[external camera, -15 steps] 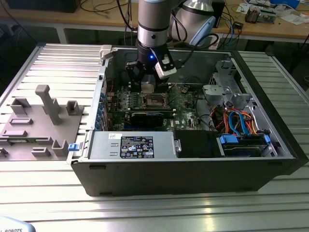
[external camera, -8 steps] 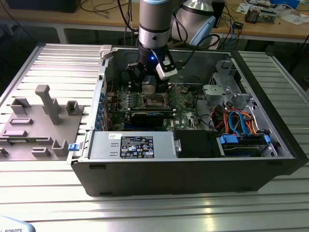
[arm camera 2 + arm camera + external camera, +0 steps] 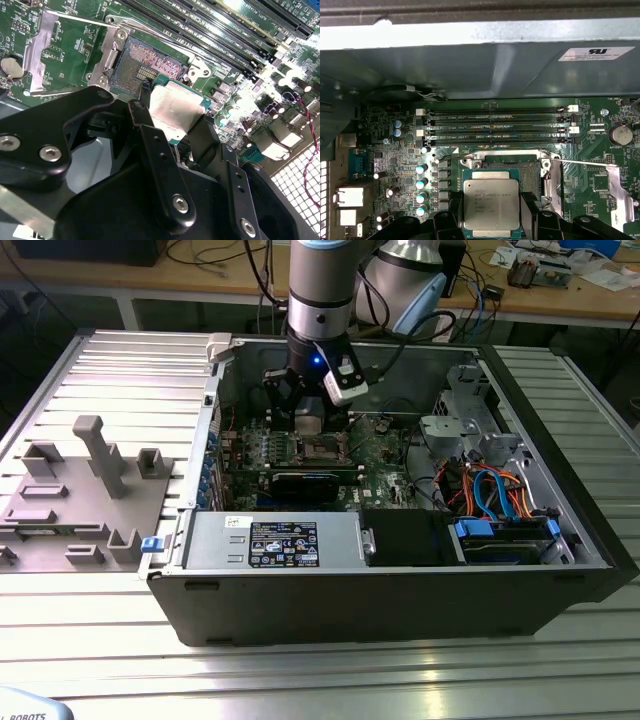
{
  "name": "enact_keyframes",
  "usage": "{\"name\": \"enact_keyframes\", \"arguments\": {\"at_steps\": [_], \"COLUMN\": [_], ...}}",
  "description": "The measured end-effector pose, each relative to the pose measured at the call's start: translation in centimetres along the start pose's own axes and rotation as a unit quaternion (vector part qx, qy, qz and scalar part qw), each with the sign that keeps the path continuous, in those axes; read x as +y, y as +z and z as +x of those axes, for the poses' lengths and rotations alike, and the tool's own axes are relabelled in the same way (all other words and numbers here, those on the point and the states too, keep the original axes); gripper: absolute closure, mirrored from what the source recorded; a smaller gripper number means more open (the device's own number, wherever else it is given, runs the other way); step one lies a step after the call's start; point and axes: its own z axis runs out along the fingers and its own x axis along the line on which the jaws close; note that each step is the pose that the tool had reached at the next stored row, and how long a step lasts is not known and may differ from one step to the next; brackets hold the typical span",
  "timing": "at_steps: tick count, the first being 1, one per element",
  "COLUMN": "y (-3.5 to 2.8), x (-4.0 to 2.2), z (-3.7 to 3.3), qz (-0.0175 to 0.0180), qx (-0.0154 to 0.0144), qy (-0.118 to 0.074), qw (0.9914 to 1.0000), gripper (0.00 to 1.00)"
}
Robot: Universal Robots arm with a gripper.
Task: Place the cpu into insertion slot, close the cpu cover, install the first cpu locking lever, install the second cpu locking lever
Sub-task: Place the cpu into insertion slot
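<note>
Silver cpu [image 3: 491, 205] in claw [image 3: 174, 117] over open insertion slot [image 3: 145, 65].

- Exterior view: even overhead light, with a soft sheen on the ribbed grey metal tabletop [image 3: 420, 670].
- Second wrist view: glare whites out one edge of the green circuit board [image 3: 75, 52]; the small square silver-topped cpu [image 3: 175, 112] shines dully.

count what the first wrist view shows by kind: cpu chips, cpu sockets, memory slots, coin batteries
silver-topped square cpu chip: 1
dark square insertion slot with silvery rim: 1
long black memory slots: 4
round silver coin battery: 1
total: 7
</note>
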Motion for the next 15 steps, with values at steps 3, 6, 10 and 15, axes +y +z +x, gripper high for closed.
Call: {"name": "enact_keyframes", "arguments": {"at_steps": [3, 6, 10, 15], "y": [0.00, 0.03, 0.04, 0.06], "x": [-0.02, -0.03, -0.03, -0.03], "z": [0.00, 0.00, 0.00, 0.00], "qz": [-0.0001, -0.0003, 0.0000, 0.0015], "qx": [-0.0003, -0.0013, -0.0016, -0.0020], "qy": [0.006, 0.027, 0.033, 0.039], "qw": [0.99998, 0.99964, 0.99946, 0.99923], "gripper": [0.46, 0.46, 0.46, 0.46]}}
